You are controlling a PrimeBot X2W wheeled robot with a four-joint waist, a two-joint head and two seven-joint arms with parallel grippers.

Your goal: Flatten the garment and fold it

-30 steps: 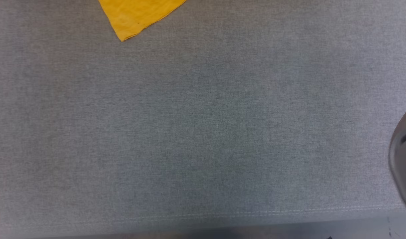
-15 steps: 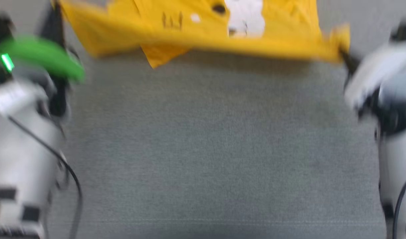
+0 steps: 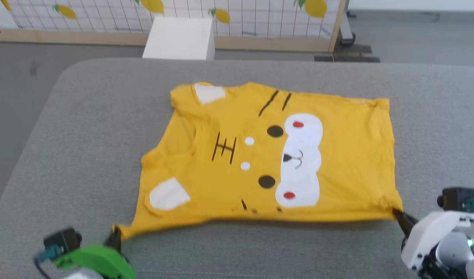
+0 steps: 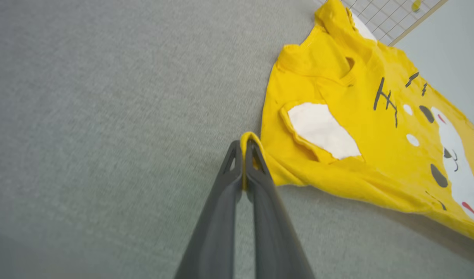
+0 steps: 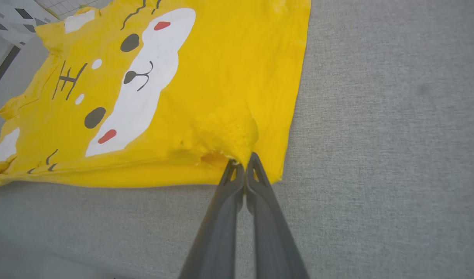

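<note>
The garment [image 3: 349, 155], a bright yellow short-sleeved T-shirt, lies printed side up across the middle of the grey cushion [image 3: 66, 135]. Its print is an animal face: a tall white muzzle patch with two red dots, two black ovals, small white spots, black stripes, and a white ear patch on each sleeve. The body is mostly smooth. The collar and sleeves, towards the cushion's left end, are rumpled and folded over. The edge nearest the cushion's front runs taut, and it seems to lift a little off the fabric, judging by the shadow under it.

The left gripper [image 4: 243, 149] is pinched tight on the near left corner of the shirt. The right gripper [image 5: 244, 162] is clamped on the near right corner, where the cloth bunches.
</note>
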